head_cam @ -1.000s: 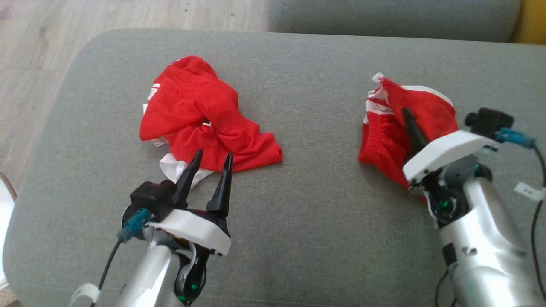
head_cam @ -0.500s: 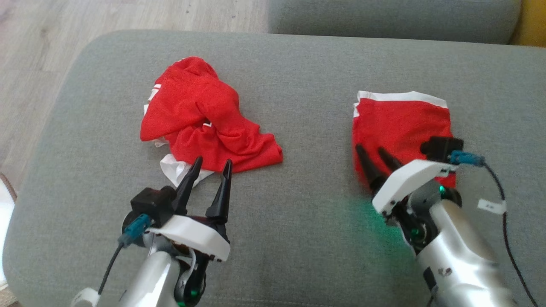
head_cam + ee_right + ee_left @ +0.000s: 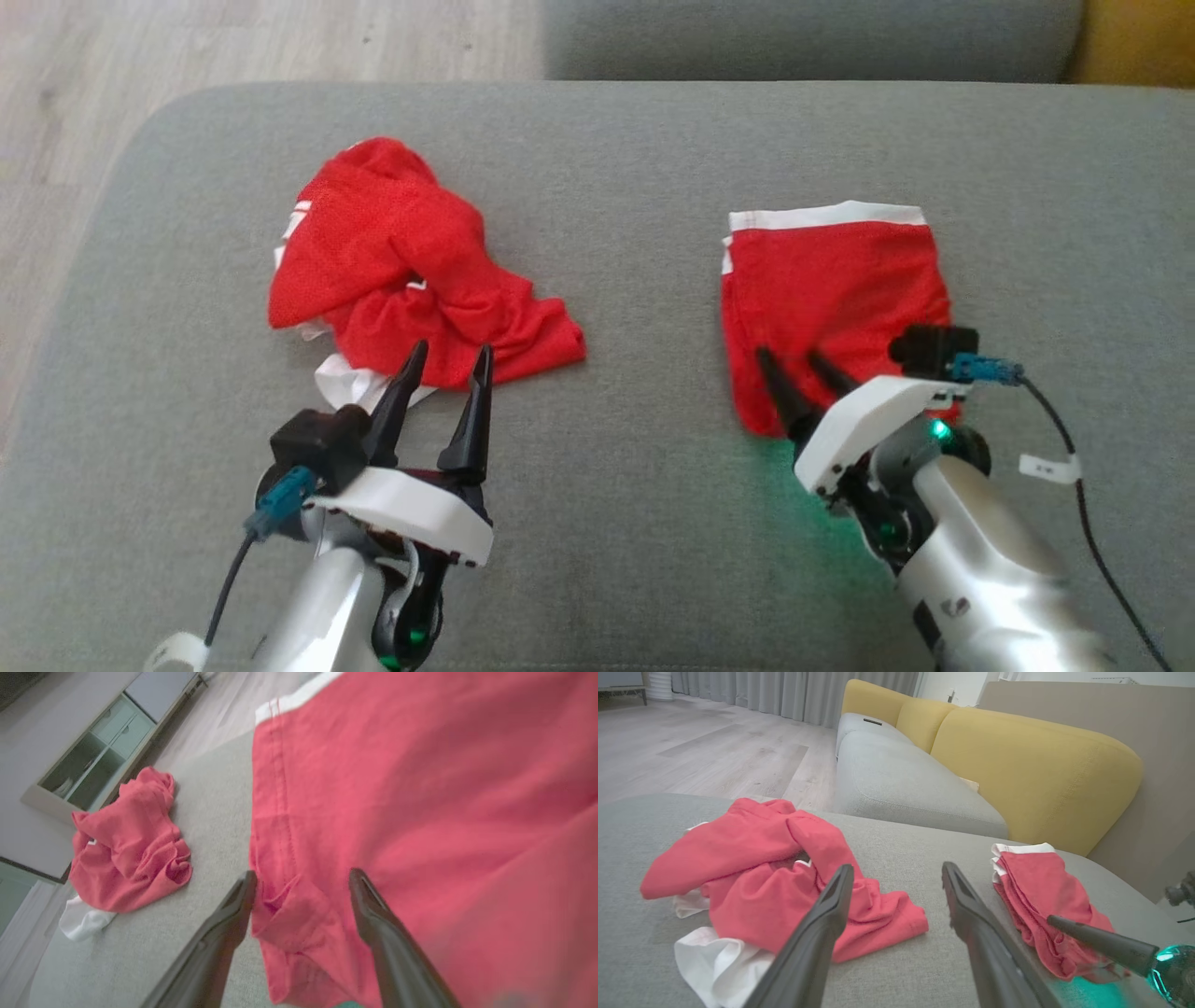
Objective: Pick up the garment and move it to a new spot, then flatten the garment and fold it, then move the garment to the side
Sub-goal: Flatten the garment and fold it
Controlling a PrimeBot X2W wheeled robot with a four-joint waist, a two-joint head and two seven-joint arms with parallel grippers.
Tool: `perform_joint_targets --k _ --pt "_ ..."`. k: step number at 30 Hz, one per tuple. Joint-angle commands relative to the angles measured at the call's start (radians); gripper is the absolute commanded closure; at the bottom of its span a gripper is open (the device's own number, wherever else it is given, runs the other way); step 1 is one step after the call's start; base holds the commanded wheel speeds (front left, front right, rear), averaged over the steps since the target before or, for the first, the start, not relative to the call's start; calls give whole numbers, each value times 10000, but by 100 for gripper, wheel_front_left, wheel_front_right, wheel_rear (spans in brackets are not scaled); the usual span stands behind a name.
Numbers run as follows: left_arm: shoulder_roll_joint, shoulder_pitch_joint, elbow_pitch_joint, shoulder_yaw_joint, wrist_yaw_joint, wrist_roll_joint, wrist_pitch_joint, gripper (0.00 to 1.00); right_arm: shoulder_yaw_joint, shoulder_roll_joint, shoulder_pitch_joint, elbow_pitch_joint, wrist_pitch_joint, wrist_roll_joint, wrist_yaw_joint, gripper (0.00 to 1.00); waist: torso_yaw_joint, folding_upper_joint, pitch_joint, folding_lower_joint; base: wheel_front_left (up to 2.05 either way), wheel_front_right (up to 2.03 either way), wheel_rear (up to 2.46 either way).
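Note:
A folded red garment [image 3: 831, 280] with a white band lies flat on the right of the grey cushion [image 3: 635, 523]. My right gripper [image 3: 789, 355] is open over its near left corner, the fingers straddling a fold of the cloth [image 3: 420, 788] without gripping it. A second red garment [image 3: 392, 252] lies crumpled on the left, with white fabric [image 3: 350, 383] sticking out beneath it. My left gripper [image 3: 453, 348] hovers open just short of its near edge, holding nothing. The left wrist view shows the crumpled garment [image 3: 752, 877], the folded one [image 3: 1036, 882] and open fingers [image 3: 831, 914].
The cushion's rounded left edge drops to a wooden floor [image 3: 187, 47]. Behind stands a grey sofa seat [image 3: 812, 37] with a yellow backrest [image 3: 1031, 765]. Bare cushion lies between the two garments and in front of them. A cabinet [image 3: 93, 742] stands far off.
The right gripper opened and let go of the red garment, which dropped from a lifted bunch to lying flat and folded. The right arm drew back toward me. The head camera shifted slightly.

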Motion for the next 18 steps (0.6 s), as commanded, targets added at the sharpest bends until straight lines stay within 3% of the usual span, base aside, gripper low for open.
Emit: perform_joint_targets --k 1,9,13,18 --pt "72 -283 -355 381 -6 -6 -92 0 133 -3 -488 -404 -238 -54 -9 0 -134 0 -66 -1 0 0 0" --pt "72 -340 -666 650 -66 53 -92 0 -419 -1062 -176 -1464 -2115 -1519 -9 0 -863 0 -234 -1 0 0 0" --pt "72 -411 -901 744 -111 108 -92 0 -1129 -1420 198 -2049 -2925 -3238 -9 0 -1164 0 -247 -1 0 0 0" --pt "72 -442 -1175 845 -158 118 -92 0 -2479 -837 1050 -3246 -3248 -4913 -9 0 -1495 0 -252 -1 0 0 0"
